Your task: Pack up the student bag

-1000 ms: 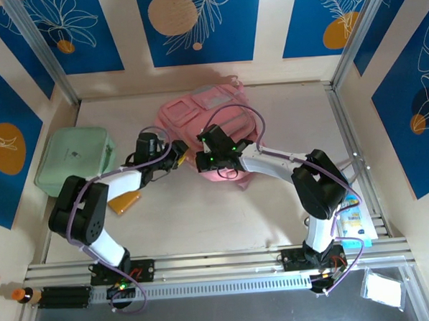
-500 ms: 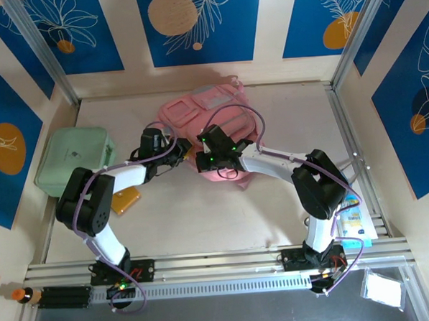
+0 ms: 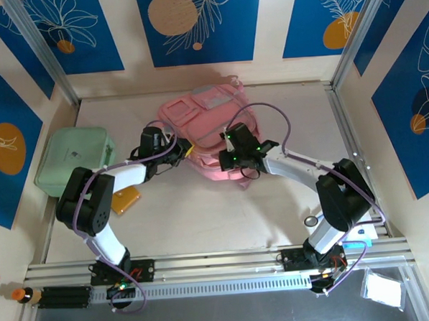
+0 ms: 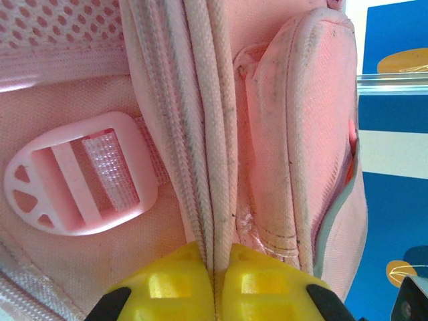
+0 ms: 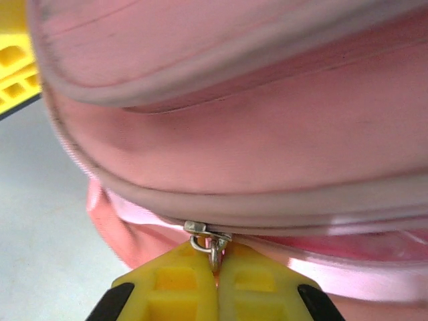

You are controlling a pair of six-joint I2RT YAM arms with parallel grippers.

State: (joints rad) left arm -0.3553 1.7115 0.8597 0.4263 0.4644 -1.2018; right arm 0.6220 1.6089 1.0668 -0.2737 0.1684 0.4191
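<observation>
– While the student bag [image 3: 198, 114] lies toward 12 o'clock on the table [image 3: 203, 218], what grips it?
– Left fingers [image 4: 167, 284] are clamped on its corded seam [image 4: 200, 134] at the bag's 8 o'clock; right fingers [image 5: 180, 281] pinch the zipper pull [image 5: 212, 241] near 6
– Advice?
– Anchor with the left, draw the pull along the zipper line, steadily, no lifting

Left pincer [image 4: 215, 266] clamped, right pincer [image 5: 215, 264] clamped, both reaching inward
</observation>
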